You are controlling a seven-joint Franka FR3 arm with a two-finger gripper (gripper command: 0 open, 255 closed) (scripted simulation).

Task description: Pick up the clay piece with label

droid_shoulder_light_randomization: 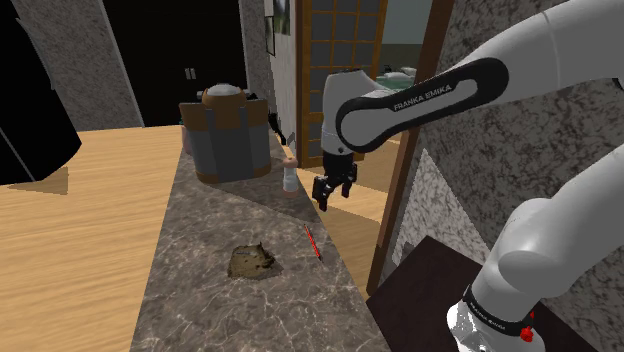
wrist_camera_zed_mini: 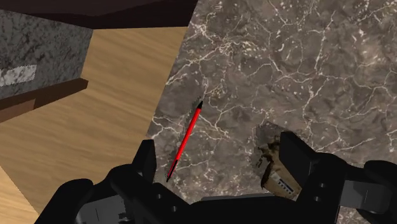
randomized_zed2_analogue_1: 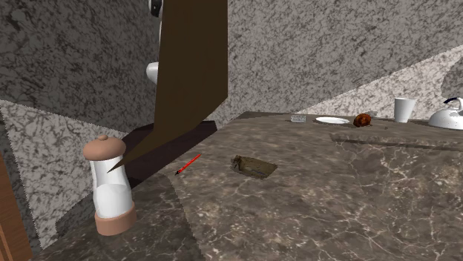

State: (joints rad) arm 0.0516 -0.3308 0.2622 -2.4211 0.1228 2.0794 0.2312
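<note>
The clay piece (droid_shoulder_light_randomization: 252,261) is a small brown-tan lump lying on the dark marbled counter (droid_shoulder_light_randomization: 200,290). In the second exterior view the clay piece (randomized_zed2_analogue_1: 252,165) lies flat near the counter's middle. My black gripper (droid_shoulder_light_randomization: 333,195) hangs open in the air above the counter's edge, higher than the clay and toward the shoulder view's right of it. In the wrist view the gripper (wrist_camera_zed_mini: 219,159) stands wide apart, with nothing between its fingers. The clay piece (wrist_camera_zed_mini: 267,149) lies far below, partly hidden by the right finger (wrist_camera_zed_mini: 299,159), and a pale label shows on its tan side.
A thin red pen (droid_shoulder_light_randomization: 312,242) lies between clay and counter edge. A pink-topped mill (droid_shoulder_light_randomization: 289,172) and a grey pot (droid_shoulder_light_randomization: 225,135) stand farther back. A plate (randomized_zed2_analogue_1: 332,120), cup (randomized_zed2_analogue_1: 404,109) and kettle (randomized_zed2_analogue_1: 449,115) sit at the far end. Wooden floor (wrist_camera_zed_mini: 95,127) lies beyond the edge.
</note>
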